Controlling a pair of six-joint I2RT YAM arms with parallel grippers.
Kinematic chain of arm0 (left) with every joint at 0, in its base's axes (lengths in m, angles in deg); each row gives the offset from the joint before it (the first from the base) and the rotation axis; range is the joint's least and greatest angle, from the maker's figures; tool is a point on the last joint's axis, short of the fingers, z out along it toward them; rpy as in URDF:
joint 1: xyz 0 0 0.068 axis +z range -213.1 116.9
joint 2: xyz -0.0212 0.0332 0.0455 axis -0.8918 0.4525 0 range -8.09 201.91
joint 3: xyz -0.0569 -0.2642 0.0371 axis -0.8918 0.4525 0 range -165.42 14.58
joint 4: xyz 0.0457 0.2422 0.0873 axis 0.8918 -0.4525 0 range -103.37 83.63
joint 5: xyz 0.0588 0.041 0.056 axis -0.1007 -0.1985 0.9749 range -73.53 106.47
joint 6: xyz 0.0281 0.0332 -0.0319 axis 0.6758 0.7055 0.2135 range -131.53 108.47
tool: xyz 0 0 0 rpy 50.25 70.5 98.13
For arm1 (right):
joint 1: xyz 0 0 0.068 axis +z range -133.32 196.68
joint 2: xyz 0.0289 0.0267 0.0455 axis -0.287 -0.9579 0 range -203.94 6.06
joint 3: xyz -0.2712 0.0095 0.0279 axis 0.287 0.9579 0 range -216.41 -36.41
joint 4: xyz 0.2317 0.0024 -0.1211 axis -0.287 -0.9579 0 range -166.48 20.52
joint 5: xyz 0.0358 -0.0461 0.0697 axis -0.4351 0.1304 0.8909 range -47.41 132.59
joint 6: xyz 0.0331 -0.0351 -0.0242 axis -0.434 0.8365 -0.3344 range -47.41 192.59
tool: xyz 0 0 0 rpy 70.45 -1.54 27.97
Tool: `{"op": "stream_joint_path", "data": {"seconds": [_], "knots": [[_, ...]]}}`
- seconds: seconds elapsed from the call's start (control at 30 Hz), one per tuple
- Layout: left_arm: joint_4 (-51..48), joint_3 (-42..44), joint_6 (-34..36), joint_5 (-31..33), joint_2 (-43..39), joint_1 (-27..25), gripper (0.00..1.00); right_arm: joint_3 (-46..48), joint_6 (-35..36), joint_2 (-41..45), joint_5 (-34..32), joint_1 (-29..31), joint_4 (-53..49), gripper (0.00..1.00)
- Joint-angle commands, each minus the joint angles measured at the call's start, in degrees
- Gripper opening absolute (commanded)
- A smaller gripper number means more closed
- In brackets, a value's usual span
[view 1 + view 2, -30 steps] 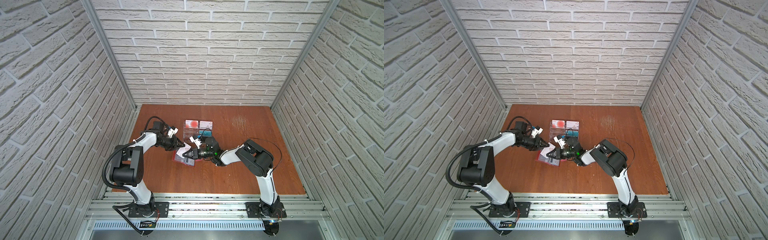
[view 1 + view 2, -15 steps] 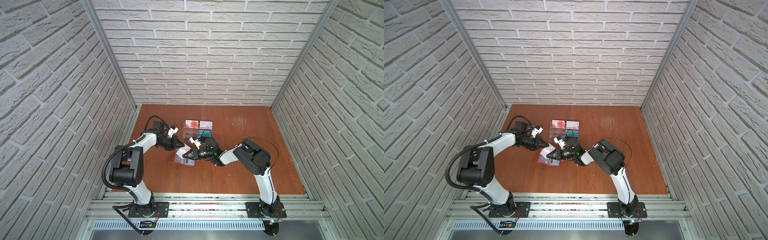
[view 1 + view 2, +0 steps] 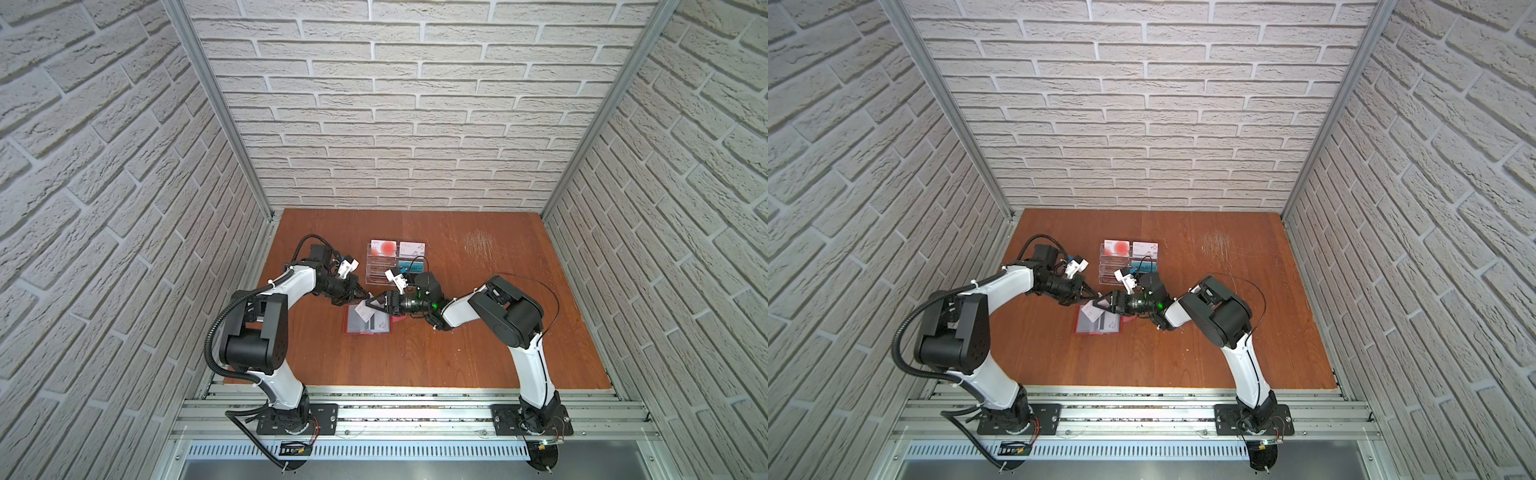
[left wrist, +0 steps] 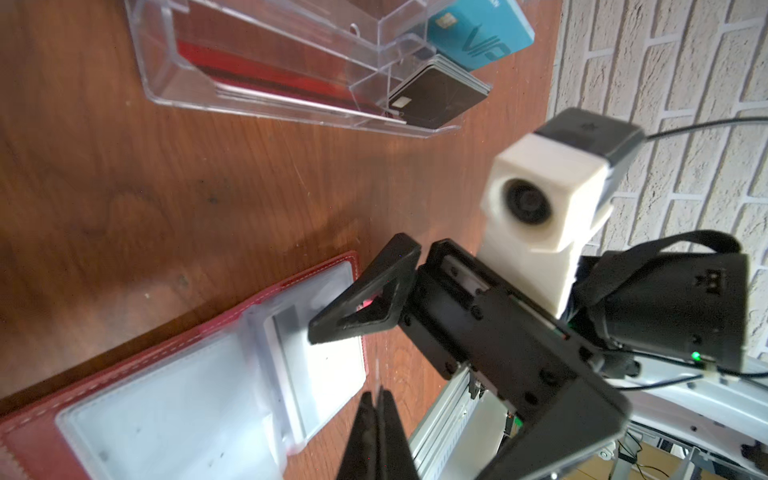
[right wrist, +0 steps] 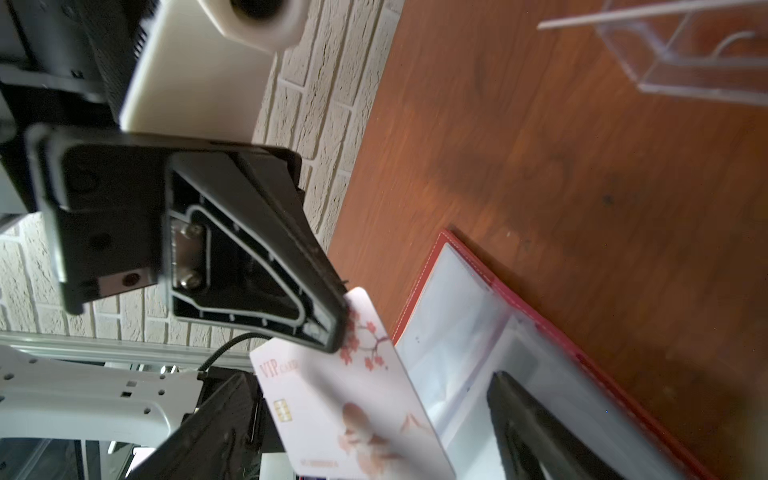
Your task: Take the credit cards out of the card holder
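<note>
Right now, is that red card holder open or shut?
Open: the card holder lies spread on the table, clear sleeves facing up.

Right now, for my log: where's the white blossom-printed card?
Right wrist view: the white blossom card is pinched in the left gripper, over the red leather-like card holder.

Left arm (image 3: 293, 281): extended from its base toward the centre, elbow raised, forearm low and nearly level.
Left pincer (image 3: 362, 300): jaws pressed together, clamping the corner of a white credit card (image 5: 345, 399).
Right arm (image 3: 465, 309): elbow folded, forearm low, pointing toward the left arm.
Right pincer (image 3: 372, 310): jaws spread wide, one on each side of the card. The two pincers face tip to tip, close together.
</note>
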Motion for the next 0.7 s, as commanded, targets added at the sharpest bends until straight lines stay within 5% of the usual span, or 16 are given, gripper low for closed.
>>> {"op": "stream_joint_path", "data": {"seconds": [0.0, 0.13, 0.27, 0.5, 0.67], "knots": [[-1.67, -2.18, 1.28, 2.67, -2.17, 1.88, 0.0, 2.23, 4.21, 6.41, -1.86, -0.4, -4.53, 0.91], [-2.5, -7.24, 1.78, 7.9, -2.49, 1.92, 0.0, 6.3, 11.17, 16.69, -4.97, -1.39, -18.21, 0.95], [-2.51, -16.45, 6.76, 17.12, -3.33, -3.91, 0.0, 7.72, 23.15, 30.1, -14.3, -3.49, -44.64, 0.99], [2.48, -30.45, 29.44, 31.76, -0.2, -17.3, 0.0, 9.46, 30.3, 46.31, -30.24, -10.29, -70.5, 1.0], [1.92, -40.6, 47.51, 37.61, 8.69, -24.35, 0.0, 12.0, 30.61, 51.31, -29.38, -17.04, -73.12, 1.0]]}}
